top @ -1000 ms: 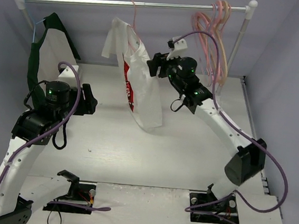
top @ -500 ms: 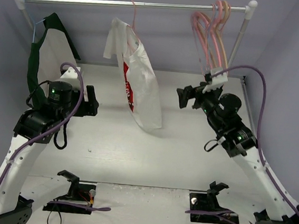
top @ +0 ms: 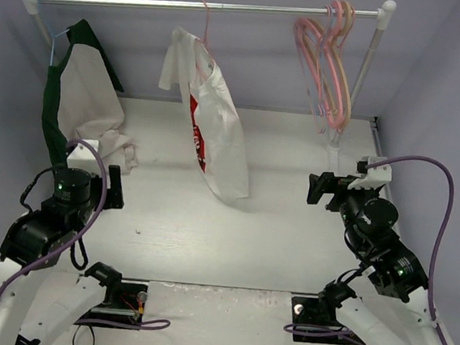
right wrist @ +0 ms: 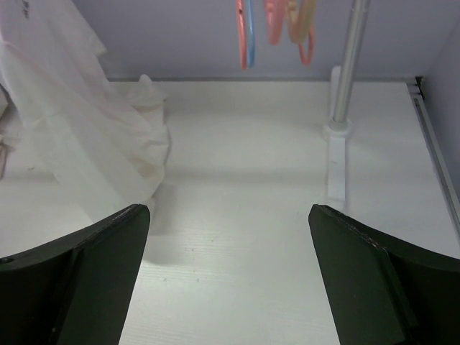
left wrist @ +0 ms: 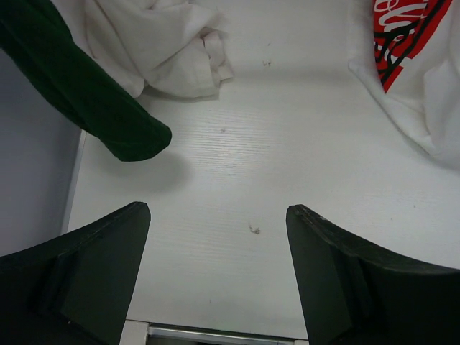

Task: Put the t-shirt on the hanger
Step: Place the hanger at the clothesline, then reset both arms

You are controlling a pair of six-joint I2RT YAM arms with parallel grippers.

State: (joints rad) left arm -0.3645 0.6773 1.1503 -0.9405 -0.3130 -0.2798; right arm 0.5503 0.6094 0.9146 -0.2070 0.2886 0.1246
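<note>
Both arms have pulled back toward their bases, left tool (left wrist: 218, 215) and right tool (right wrist: 228, 215) now spread wide and empty, leaving the t-shirt (top: 217, 139) hanging on the hanger (top: 205, 22) from the rail (top: 148, 4), so the task looks done.

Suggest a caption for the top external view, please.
White red-printed cloth t-shirt hangs from thin pale-pink hanger on the metal rail.

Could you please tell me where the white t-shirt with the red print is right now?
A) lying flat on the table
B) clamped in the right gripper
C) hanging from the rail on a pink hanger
C: the t-shirt hangs on the hanger, whose hook sits over the rail.
</note>
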